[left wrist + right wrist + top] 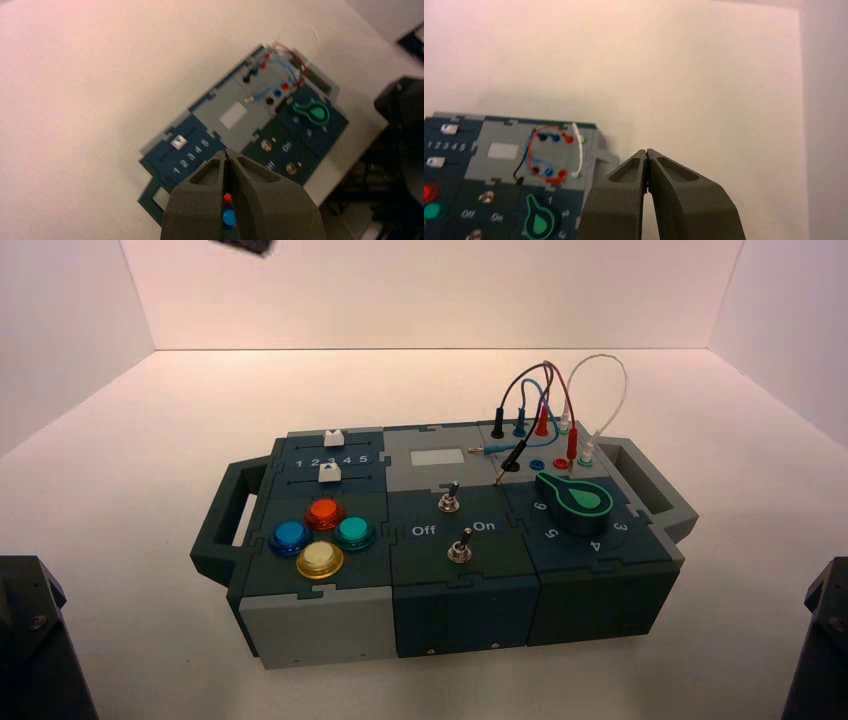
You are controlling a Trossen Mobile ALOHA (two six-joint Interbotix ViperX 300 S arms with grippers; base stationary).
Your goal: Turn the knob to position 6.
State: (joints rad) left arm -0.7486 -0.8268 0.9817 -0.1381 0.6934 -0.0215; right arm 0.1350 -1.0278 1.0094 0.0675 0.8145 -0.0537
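The box (440, 540) stood on the white table (150, 440), turned a little so its right end lay farther back. The knob (577, 502) sat on the dark right-hand block of the box's top, just near of the wire sockets, with its green teardrop face up and its tip pointing left and slightly far. Around it ran an arc of white digits; the 6 (541, 507) lay just left of the knob, close beside the tip, though whether the tip met the mark exactly was hard to tell from above. The 5, 4 and 3 curved on round the near side of the knob.

Looping wires (545, 400) in red, blue, black and white rose from the far right corner. Two metal toggle switches (455, 525) stood on the middle block, by the lettering Off and On. Four round buttons (320, 535), orange, blue, teal and yellow, clustered on the near left, with two white sliders (331, 455) behind them.

The left tool (228, 159) hung above the box's left end, its fingers pressed together and holding nothing. The right tool (646, 152) hung off the box's right end over bare table, likewise closed and empty. Neither touched the box
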